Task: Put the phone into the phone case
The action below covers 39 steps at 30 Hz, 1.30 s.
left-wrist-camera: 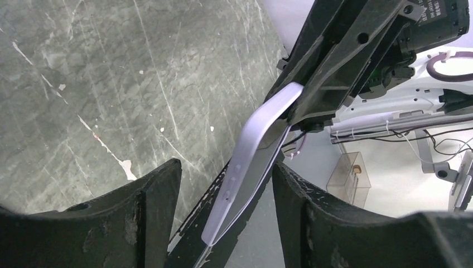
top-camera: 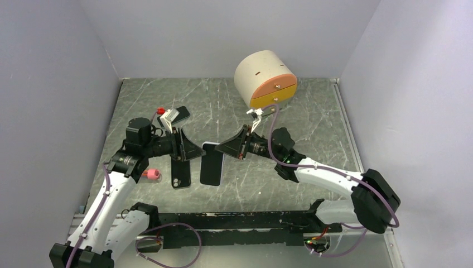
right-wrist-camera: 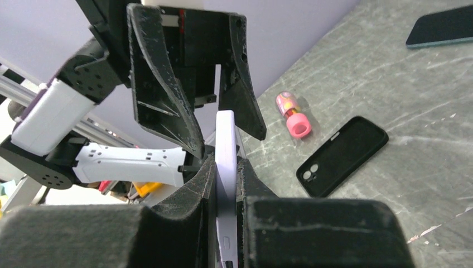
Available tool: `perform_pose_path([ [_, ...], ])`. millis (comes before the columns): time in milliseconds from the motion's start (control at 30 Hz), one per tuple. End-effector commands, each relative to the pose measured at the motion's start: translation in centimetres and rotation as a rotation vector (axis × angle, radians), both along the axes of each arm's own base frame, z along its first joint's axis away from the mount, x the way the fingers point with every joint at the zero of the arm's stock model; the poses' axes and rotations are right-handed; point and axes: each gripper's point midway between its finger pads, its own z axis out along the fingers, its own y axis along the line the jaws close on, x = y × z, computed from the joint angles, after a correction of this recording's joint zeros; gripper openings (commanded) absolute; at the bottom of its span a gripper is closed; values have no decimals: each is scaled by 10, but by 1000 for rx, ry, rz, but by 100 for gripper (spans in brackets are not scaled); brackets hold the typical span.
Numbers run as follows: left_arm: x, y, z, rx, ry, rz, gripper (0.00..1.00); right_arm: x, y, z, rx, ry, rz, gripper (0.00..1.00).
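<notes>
Your right hand [right-wrist-camera: 226,167] is clamped on the lavender phone [right-wrist-camera: 225,128]. Your left hand [left-wrist-camera: 223,170] stands open, straddling its far end. The black case [top-camera: 181,174] lies flat on the counter [top-camera: 312,111].

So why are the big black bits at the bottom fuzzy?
Right wrist view: the right gripper's fingers sit too close to the lens, so they blur, while the phone case on the table is sharp. Left wrist view: the left gripper's fingers look only slightly soft. Top view: sharp throughout, soft even light.
</notes>
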Motion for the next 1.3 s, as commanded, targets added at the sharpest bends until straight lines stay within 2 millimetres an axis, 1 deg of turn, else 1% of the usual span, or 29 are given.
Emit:
perform_pose_path([
  [0,-10,-4,15,-46,-35,-45,65,0,-19,63,161,-125,-83,0],
  [200,-14,-9,8,-72,18,-87,62,9,-41,79,220,-138,-208,0],
  [300,-16,-12,7,-98,36,-115,60,12,-50,84,243,-142,-259,0],
  [400,-16,-14,7,-119,50,-128,59,15,-55,85,251,-142,-292,0],
  [567,-14,-18,5,-150,75,-146,57,20,-58,83,249,-132,-323,0],
  [767,-13,-22,2,-159,99,-160,53,24,-57,82,258,-116,-334,0],
  [900,-12,-22,0,-139,95,-151,47,27,-57,82,264,-106,-347,0],
  [1033,-11,-23,-2,-131,99,-148,45,29,-57,80,267,-95,-352,0],
  [1167,-11,-24,-2,-125,98,-150,38,30,-56,80,267,-91,-353,0],
  [1267,-10,-24,-2,-115,94,-144,24,31,-55,78,264,-86,-351,0],
])
